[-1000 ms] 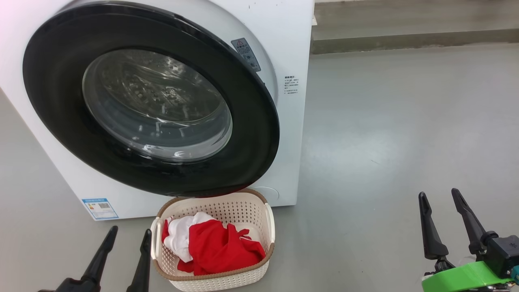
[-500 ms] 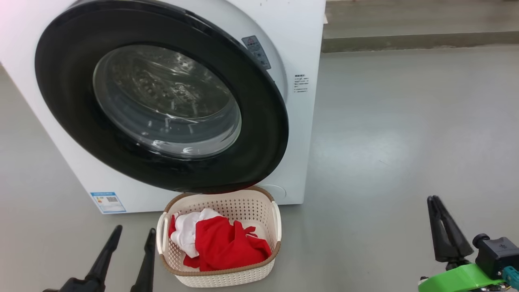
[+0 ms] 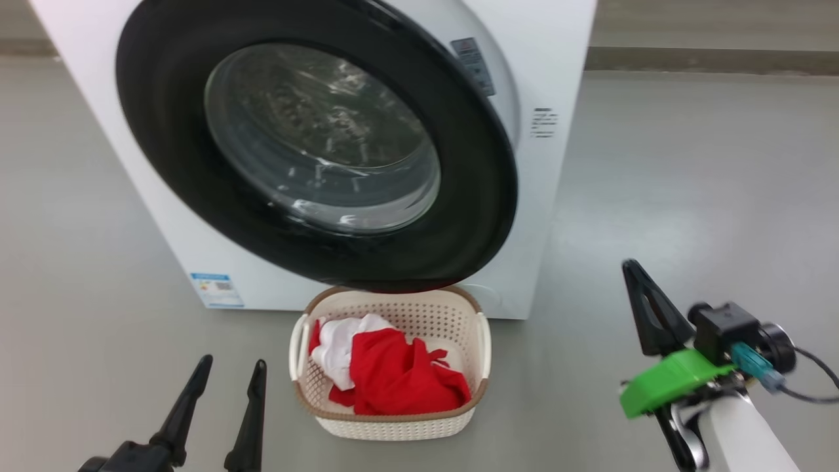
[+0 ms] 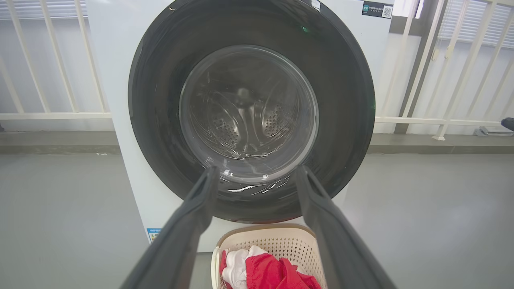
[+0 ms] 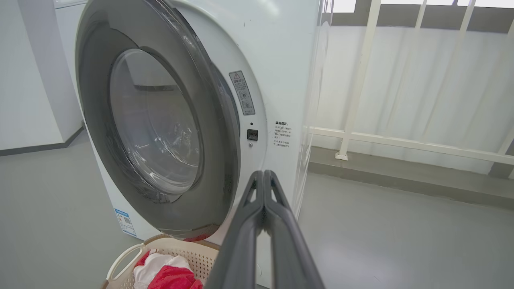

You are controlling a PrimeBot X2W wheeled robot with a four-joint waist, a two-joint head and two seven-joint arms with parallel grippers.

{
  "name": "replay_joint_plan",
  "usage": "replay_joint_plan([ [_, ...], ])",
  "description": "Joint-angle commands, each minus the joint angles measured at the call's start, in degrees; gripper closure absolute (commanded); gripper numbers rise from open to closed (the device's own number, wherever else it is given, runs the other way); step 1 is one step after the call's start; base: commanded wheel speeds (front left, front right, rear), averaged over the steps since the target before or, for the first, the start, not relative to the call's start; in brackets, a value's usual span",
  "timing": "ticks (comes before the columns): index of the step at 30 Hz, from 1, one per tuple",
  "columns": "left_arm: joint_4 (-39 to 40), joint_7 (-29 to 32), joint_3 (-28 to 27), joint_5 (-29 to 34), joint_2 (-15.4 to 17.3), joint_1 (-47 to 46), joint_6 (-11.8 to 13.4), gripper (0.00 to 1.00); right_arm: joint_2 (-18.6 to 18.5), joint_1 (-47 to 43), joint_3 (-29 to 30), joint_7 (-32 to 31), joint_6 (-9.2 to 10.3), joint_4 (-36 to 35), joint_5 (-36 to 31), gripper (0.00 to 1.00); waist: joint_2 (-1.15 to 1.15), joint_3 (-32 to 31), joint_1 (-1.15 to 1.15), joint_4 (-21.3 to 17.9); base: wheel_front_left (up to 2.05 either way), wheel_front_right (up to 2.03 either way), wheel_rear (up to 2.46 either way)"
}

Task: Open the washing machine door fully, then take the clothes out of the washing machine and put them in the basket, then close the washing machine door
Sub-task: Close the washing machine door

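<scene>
washing machine door [image 3: 321,137]: ajar, with the clothes in the basket.
lower left: left hand [image 3: 234,362], spread, empty. upper centre: door, glossy black rim, bulging glass, standing a little off the white washing machine [image 3: 557,59] at its right edge. lower centre: basket [image 3: 393,427] on the floor under the door, red and white clothes [image 3: 400,380] inside. lower right: right hand [image 3: 632,269], pressed together, empty. handling, judged: door stiff, hinged, rim slick; push on the rim's right edge, not the glass.
</scene>
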State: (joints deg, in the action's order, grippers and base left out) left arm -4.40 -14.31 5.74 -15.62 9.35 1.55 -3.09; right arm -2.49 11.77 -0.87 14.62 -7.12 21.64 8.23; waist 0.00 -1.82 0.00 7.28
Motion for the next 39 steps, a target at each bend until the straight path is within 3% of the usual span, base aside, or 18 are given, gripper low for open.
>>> replay_joint_plan([
  [1, 1.3, -0.7, -1.9, 0.3, 0.4, -3.0, -0.3, 0.0, -0.4, 3.1, -1.9, 0.4, -0.36, -0.8, -0.2, 1.0, 0.0, 1.1, 0.0, 2.1, 0.0, 0.0, 0.0],
  [14, 2.4, -0.7, -0.3, -0.1, -1.5, -6.8, -2.1, 0.0, -0.4, 21.8, -10.9, 0.4, -0.36, 8.1, -1.1, 1.0, 0.0, 10.9, 0.0, 10.5, 0.0, 0.0, 0.0],
  [24, 1.9, -0.7, 0.6, -0.3, -3.6, -10.2, -3.0, 0.0, -2.4, 32.5, -7.7, 0.4, -0.36, 10.8, -2.8, 1.0, 0.0, 19.3, 0.0, 15.2, 0.0, 0.0, 0.0],
  [39, 2.0, -0.7, 1.0, -0.6, -5.9, -13.6, -3.7, 0.0, -6.2, 42.8, -6.4, 0.4, -0.36, 12.5, -4.4, 1.0, 0.0, 26.1, 0.0, 15.8, 0.0, 0.0, 0.0],
])
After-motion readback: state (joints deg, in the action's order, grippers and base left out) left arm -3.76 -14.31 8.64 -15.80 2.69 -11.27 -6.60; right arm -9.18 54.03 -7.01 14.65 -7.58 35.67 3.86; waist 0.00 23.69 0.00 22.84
